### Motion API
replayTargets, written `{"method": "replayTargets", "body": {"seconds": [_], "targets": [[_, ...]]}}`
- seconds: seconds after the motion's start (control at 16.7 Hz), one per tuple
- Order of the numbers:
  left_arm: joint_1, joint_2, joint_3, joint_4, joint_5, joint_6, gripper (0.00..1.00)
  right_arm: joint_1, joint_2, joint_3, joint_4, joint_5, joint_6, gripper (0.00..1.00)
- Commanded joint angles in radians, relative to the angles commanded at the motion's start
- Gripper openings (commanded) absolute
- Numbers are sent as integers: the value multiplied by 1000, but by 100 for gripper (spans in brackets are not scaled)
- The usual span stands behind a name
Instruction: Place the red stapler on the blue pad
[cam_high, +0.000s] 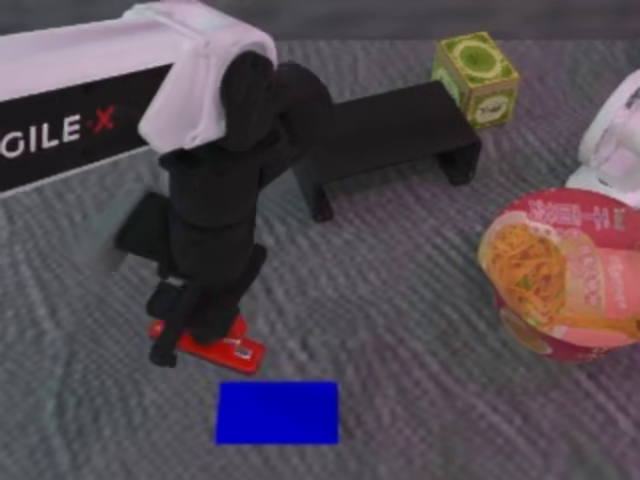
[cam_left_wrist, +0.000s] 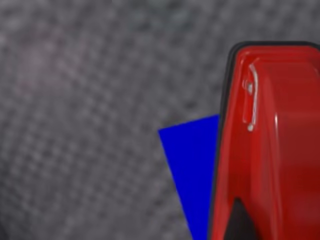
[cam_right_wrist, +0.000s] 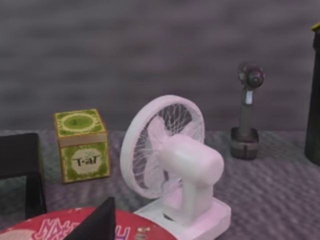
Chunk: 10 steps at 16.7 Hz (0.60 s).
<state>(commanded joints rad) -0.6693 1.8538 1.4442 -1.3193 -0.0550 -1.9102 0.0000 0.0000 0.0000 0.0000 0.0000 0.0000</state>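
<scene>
The red stapler (cam_high: 228, 349) lies slantwise at the front left of the table, just behind the blue pad (cam_high: 277, 412) and a little to its left. My left gripper (cam_high: 190, 340) reaches down over the stapler and is shut on it; the arm hides part of the stapler's middle. In the left wrist view the red stapler (cam_left_wrist: 280, 140) fills one side, a dark fingertip (cam_left_wrist: 242, 222) rests against it, and a corner of the blue pad (cam_left_wrist: 192, 165) shows beside it. Whether the stapler touches the table I cannot tell. My right gripper (cam_right_wrist: 145, 236) is parked off at the right, open.
A black bench-shaped block (cam_high: 390, 130) stands behind the left arm. A green tea box (cam_high: 477, 78) sits at the back right, a white fan (cam_high: 612, 140) at the right edge, and a large noodle cup (cam_high: 565, 275) in front of it.
</scene>
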Motion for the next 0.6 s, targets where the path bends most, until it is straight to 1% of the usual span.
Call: {"method": "replayTargets", "body": {"seconds": [0.18,0.3,0.42,0.6], "targets": [[-55,-37,-24,49,29,-235,0,0,0,0,0,0,0,100],[-80,-59,-34,79,42,-341,0,0,0,0,0,0,0,100],[-96,-76,-39,103,52,-405,0,0,0,0,0,0,0,100],[-102,-82,-41,113,57,-429,0,0,0,0,0,0,0,100]]}}
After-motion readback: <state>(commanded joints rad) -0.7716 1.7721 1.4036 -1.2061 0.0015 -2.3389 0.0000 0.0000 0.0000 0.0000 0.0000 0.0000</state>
